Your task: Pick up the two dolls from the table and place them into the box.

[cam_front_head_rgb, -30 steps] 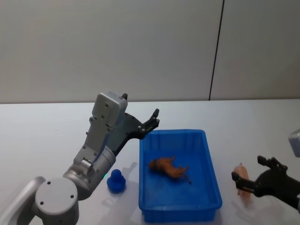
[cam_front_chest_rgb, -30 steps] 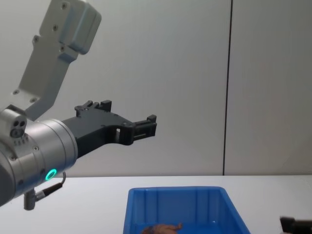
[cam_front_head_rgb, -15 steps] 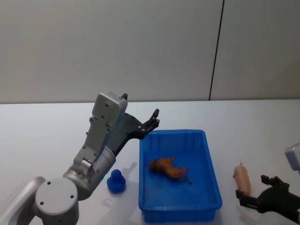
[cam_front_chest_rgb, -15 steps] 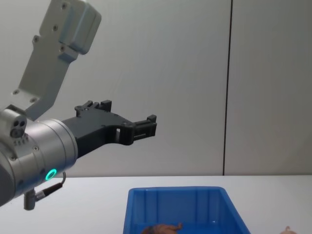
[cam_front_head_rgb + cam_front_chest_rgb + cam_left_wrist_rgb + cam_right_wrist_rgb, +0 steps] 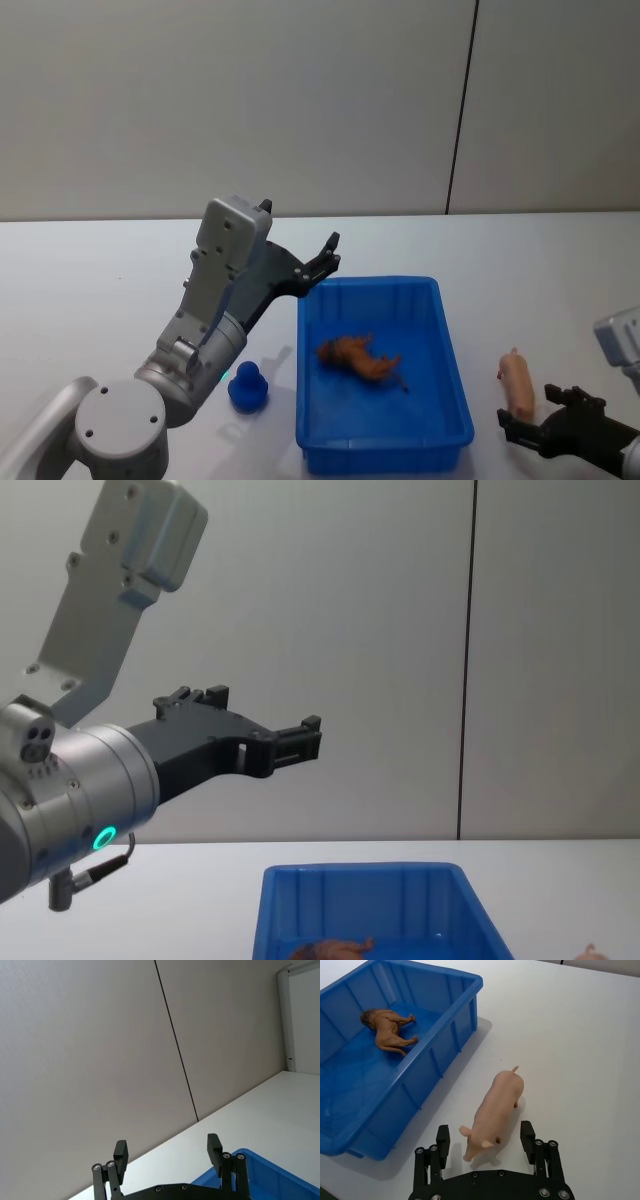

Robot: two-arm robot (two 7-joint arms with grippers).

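The blue box (image 5: pixel 452 360) sits on the white table (image 5: pixel 80 290), with a reddish-brown lion doll (image 5: pixel 358 358) lying on its floor. A pinkish-tan pig doll (image 5: pixel 518 385) stands on the table just right of the box. My right gripper (image 5: pixel 530 415) is open at the pig's near end. In the right wrist view the pig (image 5: pixel 495 1107) has its head between the spread fingers of that gripper (image 5: pixel 485 1132), which are not closed on it. My left gripper (image 5: pixel 330 252) hangs open and empty, raised above the box's far left corner.
A small blue knob-shaped object (image 5: pixel 247 385) stands on the table left of the box, close to my left arm. A plain wall rises behind the table. White tabletop stretches to the right of the pig and beyond the box.
My right gripper came down to the table at the pig. The pig stays on the table. The left arm has not moved.
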